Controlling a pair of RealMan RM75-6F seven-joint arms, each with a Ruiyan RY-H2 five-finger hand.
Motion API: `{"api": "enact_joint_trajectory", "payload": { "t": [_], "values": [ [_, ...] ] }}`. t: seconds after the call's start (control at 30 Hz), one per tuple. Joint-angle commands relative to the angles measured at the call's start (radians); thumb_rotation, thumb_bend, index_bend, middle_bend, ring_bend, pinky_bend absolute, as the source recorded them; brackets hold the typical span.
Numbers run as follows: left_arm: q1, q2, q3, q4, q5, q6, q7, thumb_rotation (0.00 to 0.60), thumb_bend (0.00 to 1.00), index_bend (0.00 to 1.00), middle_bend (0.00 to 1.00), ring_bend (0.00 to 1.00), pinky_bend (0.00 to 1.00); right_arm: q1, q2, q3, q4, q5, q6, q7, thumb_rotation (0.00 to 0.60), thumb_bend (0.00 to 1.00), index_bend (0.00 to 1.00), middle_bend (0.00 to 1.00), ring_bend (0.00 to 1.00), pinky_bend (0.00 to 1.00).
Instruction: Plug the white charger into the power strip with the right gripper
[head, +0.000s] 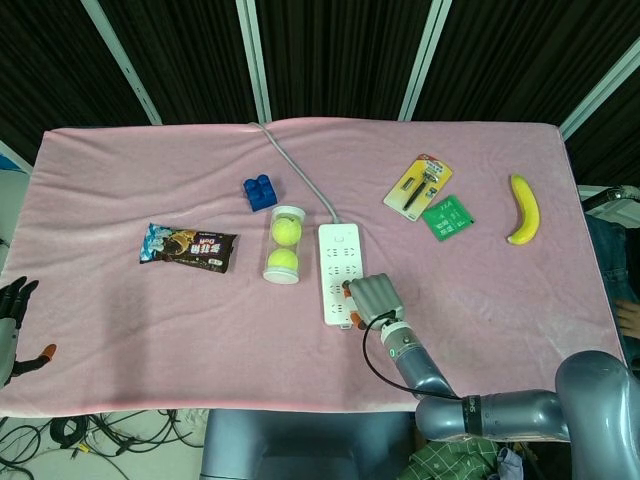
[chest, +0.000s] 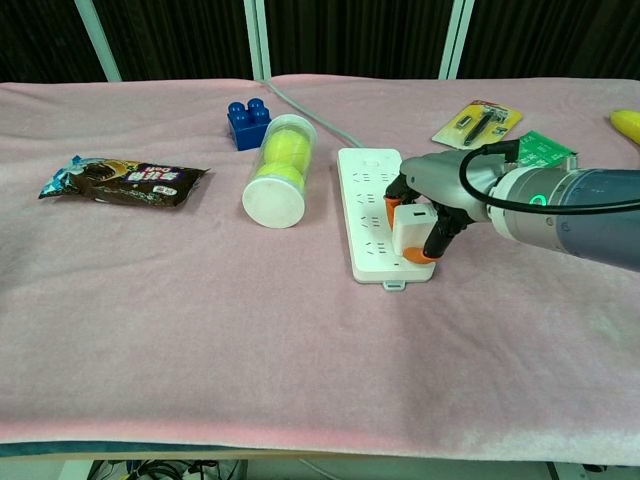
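Pink cloth (head: 150, 330) covers the whole table; dark slatted panels behind.

Right hand (chest: 432, 195) sits over the near end of the power strip (chest: 366, 205), fingers curled round the white charger (chest: 410, 226), orange-tipped fingers (chest: 392, 206) pinching its sides. Charger stands upright on the strip's near sockets; whether the prongs are fully seated cannot be told. In the head view the right hand (head: 372, 296) hides the charger.

Power strip lies lengthwise near table centre, its grey cable (head: 300, 165) running off toward 11 o'clock to the far edge.

Left hand (head: 12, 325) at 8 o'clock, over the table near its left edge, fingers apart, holding nothing.

Clear tube of tennis balls (chest: 279, 168) lies just at 9 o'clock of the strip. Blue toy block (chest: 248, 122) beyond the tube. Snack wrapper (chest: 125, 180) further out at 9 o'clock. At 1–2 o'clock: yellow carded pack (head: 418, 186), green packet (head: 447, 218), and a banana (head: 524, 209) well apart near the right edge.
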Motion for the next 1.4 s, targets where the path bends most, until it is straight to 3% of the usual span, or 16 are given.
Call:
{"api": "enact_joint_trajectory", "payload": {
  "t": [0.03, 0.43, 0.57, 0.63, 0.77, 0.9, 1.1, 1.4],
  "values": [
    [0.000, 0.000, 0.000, 0.000, -0.001, -0.001, -0.001, 0.600, 0.24, 0.00, 0.00, 0.00, 0.06, 0.002, -0.008, -0.004, 0.011, 0.003, -0.002, -0.006, 0.600, 0.47, 1.00, 0.87, 0.87, 0.62],
    [0.000, 0.001, 0.000, -0.002, -0.001, -0.001, 0.000, 0.600, 0.24, 0.00, 0.00, 0.00, 0.06, 0.002, -0.017, -0.009, 0.027, 0.015, -0.020, -0.008, 0.600, 0.47, 1.00, 0.87, 0.87, 0.62],
    [0.000, 0.002, 0.000, -0.002, -0.001, -0.001, -0.001, 0.600, 0.24, 0.00, 0.00, 0.00, 0.06, 0.001, -0.012, -0.004, 0.022, 0.016, -0.022, -0.001, 0.600, 0.46, 1.00, 0.82, 0.83, 0.62],
    [0.000, 0.002, 0.000, -0.002, -0.001, -0.002, -0.001, 0.600, 0.24, 0.00, 0.00, 0.00, 0.06, -0.001, -0.007, 0.001, 0.016, 0.016, -0.026, 0.007, 0.600, 0.44, 0.95, 0.75, 0.79, 0.62],
    [0.000, 0.002, 0.000, -0.002, -0.001, -0.002, -0.001, 0.600, 0.24, 0.00, 0.00, 0.00, 0.06, -0.001, 0.008, 0.009, 0.001, 0.026, -0.045, 0.023, 0.600, 0.40, 0.67, 0.57, 0.66, 0.58],
    [0.000, 0.002, 0.001, -0.003, -0.001, -0.002, 0.000, 0.600, 0.24, 0.00, 0.00, 0.00, 0.06, 0.002, 0.017, 0.013, -0.007, 0.031, -0.048, 0.027, 0.600, 0.39, 0.51, 0.46, 0.58, 0.52],
    [0.000, 0.003, 0.001, -0.003, 0.000, -0.002, -0.001, 0.600, 0.24, 0.00, 0.00, 0.00, 0.06, 0.002, 0.026, 0.017, -0.022, 0.030, -0.034, 0.033, 0.600, 0.38, 0.40, 0.36, 0.51, 0.45],
    [-0.001, 0.003, 0.002, -0.003, 0.000, -0.003, 0.002, 0.600, 0.24, 0.00, 0.00, 0.00, 0.06, 0.005, 0.058, 0.031, -0.064, 0.033, -0.009, 0.036, 0.600, 0.38, 0.38, 0.29, 0.46, 0.42]
  ]
}}
